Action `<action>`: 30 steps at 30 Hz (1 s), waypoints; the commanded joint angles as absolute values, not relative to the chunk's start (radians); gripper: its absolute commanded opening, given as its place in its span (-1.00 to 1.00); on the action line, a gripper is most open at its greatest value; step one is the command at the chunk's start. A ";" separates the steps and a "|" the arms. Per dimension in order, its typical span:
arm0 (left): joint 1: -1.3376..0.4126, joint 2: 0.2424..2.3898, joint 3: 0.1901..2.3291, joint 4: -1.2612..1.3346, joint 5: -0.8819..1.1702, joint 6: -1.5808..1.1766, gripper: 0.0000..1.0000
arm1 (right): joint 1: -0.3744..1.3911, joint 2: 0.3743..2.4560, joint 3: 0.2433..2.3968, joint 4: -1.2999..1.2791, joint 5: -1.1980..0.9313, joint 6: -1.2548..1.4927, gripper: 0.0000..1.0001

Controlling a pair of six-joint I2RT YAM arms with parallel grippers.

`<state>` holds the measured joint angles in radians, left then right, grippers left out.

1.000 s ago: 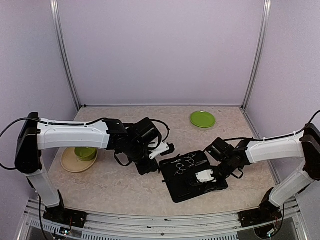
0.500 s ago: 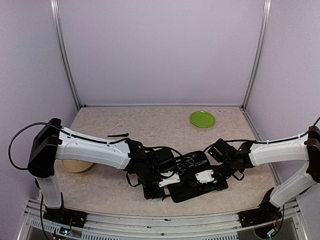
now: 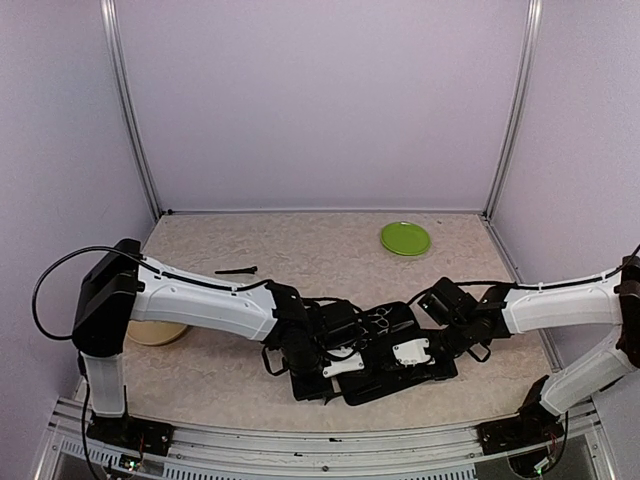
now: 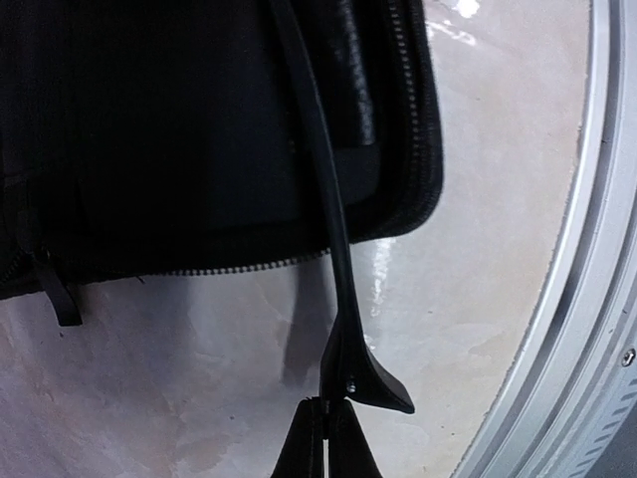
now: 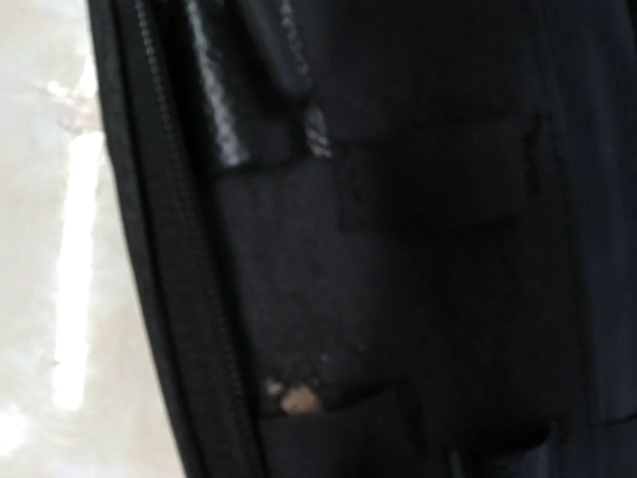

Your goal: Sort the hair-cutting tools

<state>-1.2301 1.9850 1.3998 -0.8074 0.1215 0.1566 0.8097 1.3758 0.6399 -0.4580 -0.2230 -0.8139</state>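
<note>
My left gripper (image 4: 326, 406) is shut on the wide end of a thin black hair clip (image 4: 333, 249). The clip's long tip lies across the corner of the open black case (image 4: 179, 139). From above, this gripper (image 3: 325, 378) sits low at the case's near left corner. Small silver scissors (image 3: 378, 318) lie in the far part of the case (image 3: 400, 330). Another black clip (image 3: 236, 270) lies on the table at the far left. My right gripper (image 3: 414, 352) is pressed down over the case's right half. Its wrist view shows only dark case lining (image 5: 398, 249), a zip edge (image 5: 169, 249) and a strip of pale table, so its fingers are hidden.
A green plate (image 3: 405, 238) rests at the far right of the table. A beige plate (image 3: 152, 333) peeks out behind my left arm at the left. The metal table rail (image 4: 597, 299) runs close beside the left gripper.
My left arm has swung from left of the case down to its near left corner, carrying the clip and now covering the beige plate's bowl. The right arm has barely moved.
</note>
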 commanded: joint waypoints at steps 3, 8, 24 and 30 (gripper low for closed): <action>-1.192 2.049 1.462 -0.850 0.100 0.144 -1.00 | 0.814 1.341 0.637 -0.458 -0.221 -0.808 -0.46; -1.185 2.092 1.525 -0.876 0.081 0.147 -1.00 | 0.814 1.338 0.640 -0.451 -0.237 -0.803 -0.46; -1.167 2.225 1.694 -0.900 0.047 0.193 -1.00 | 0.815 1.351 0.626 -0.419 -0.248 -0.802 -0.45; -1.167 2.241 1.752 -0.937 0.034 0.193 -1.00 | 0.814 1.355 0.627 -0.424 -0.250 -0.796 -0.45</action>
